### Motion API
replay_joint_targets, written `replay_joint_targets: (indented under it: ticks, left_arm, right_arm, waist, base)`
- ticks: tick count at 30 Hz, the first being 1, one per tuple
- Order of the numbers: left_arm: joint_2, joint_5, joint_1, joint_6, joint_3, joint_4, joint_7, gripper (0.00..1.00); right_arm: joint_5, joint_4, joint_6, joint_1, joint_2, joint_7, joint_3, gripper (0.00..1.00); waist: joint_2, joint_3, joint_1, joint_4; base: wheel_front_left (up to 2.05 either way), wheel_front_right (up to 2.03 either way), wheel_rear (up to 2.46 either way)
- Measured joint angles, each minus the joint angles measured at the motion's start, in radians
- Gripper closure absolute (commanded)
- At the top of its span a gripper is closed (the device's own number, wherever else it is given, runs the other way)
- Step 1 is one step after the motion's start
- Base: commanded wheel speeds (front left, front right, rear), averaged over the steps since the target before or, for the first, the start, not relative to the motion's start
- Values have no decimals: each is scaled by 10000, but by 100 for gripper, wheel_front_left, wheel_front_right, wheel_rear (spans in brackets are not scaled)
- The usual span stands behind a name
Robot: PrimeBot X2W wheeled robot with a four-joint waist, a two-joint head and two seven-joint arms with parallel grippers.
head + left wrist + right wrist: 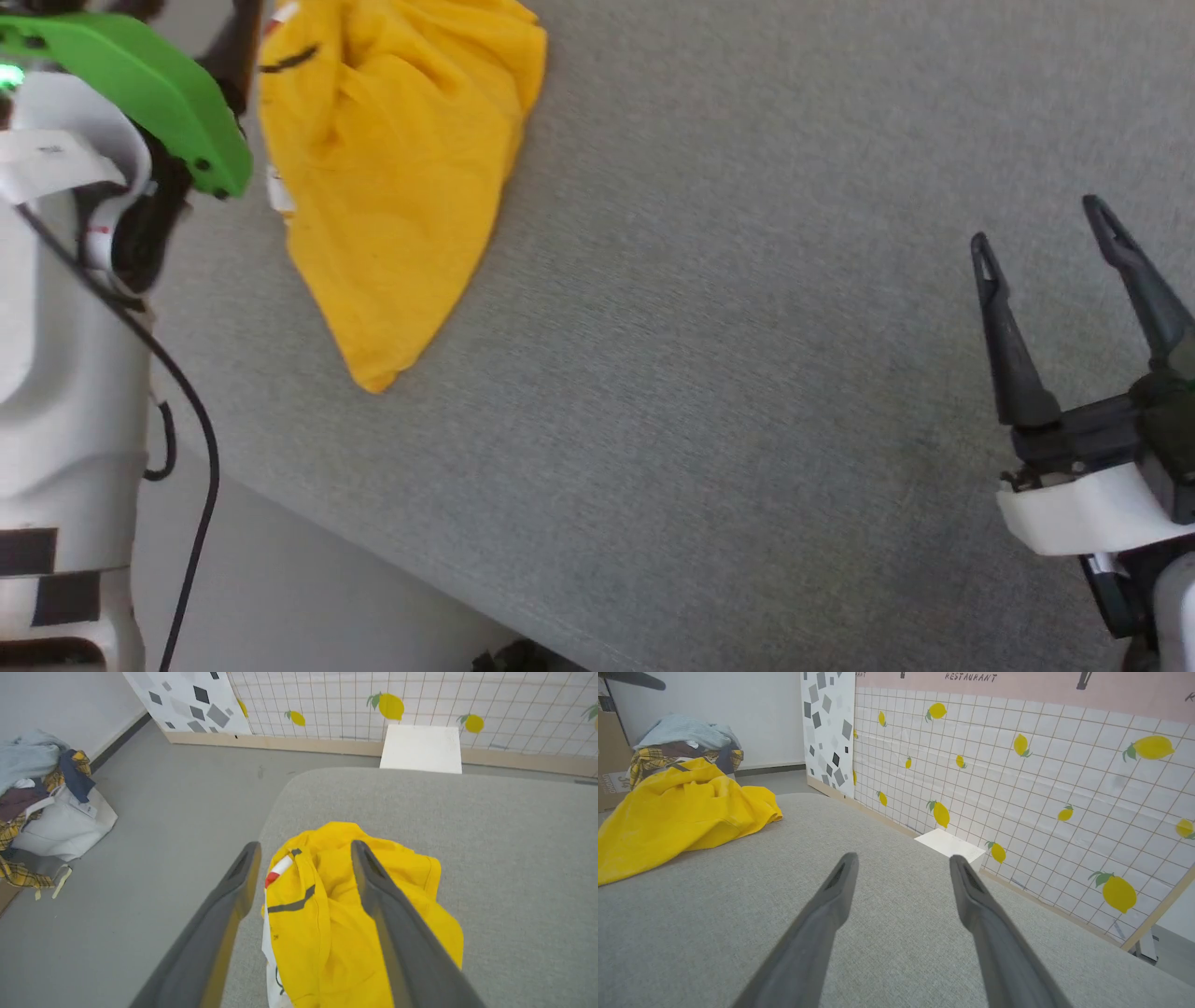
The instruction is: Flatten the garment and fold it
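The garment (397, 177) is a crumpled bright yellow heap near the left edge of the grey cloth-covered table (747, 392). A white patch, a red dot and a thin black stripe show on its bunched edge (285, 877). My left gripper (304, 845) hovers open well above the table near that edge, holding nothing. My right gripper (1036, 227) stands open far to the right over bare table. In the right wrist view, the garment (682, 807) lies well off to the left of that gripper (902, 857).
The table edge (373, 551) runs diagonally at lower left, with floor beyond it. On the floor sits a white bag heaped with clothes (46, 807). A white box (420, 749) stands past the far table end, against a lemon-patterned tiled wall (1017, 788). My left arm's green cover (140, 84) and a black cable (201, 448) are close to the garment.
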Motion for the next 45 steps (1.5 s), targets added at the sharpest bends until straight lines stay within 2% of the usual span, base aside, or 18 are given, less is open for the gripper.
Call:
replay_joint_targets:
  ticks: [8,12,15,16,17,24,34,45]
  left_arm:
    - [-121,-2,-7,130,-468,1396,1239,0]
    - [15,15,101,188,-704,1814,1898,0]
    - [115,13,214,245,-717,1929,2010,0]
    - [132,8,220,245,-709,1933,2008,58]
    - [153,2,221,245,-698,1931,1983,100]
    - [301,-4,254,188,-673,1822,1371,100]
    - [1170,-278,-189,236,267,907,483,100]
    - [1758,-725,-1402,201,627,-884,813,100]
  right_arm:
    - [107,-372,0,-121,-219,213,-48,0]
    - [153,-389,0,-148,-221,213,-6,0]
    - [188,-403,0,-159,-232,236,-31,0]
    - [205,-405,0,-163,-240,242,-42,0]
    - [234,-405,0,-170,-249,242,-58,0]
    - [261,-268,0,-217,-174,190,-125,0]
    - [328,318,0,-327,428,-343,-184,0]
    - [403,1216,0,-139,1271,-1177,-573,0]
  waist:
    - [0,1116,0,-430]
    - [0,1380,-1,-707]
    - [0,1487,-1,-893]
    - [0,1509,-1,-934]
    - [0,1527,-1,-973]
    - [0,1264,-1,-992]
    - [0,318,-2,-1054]
    - [0,-1018,-3,-1387]
  base:
    - [0,0,0]
    - [0,0,0]
    - [0,0,0]
    - [0,0,0]
    - [0,0,0]
    - [0,0,0]
    - [0,0,0]
    - [0,0,0]
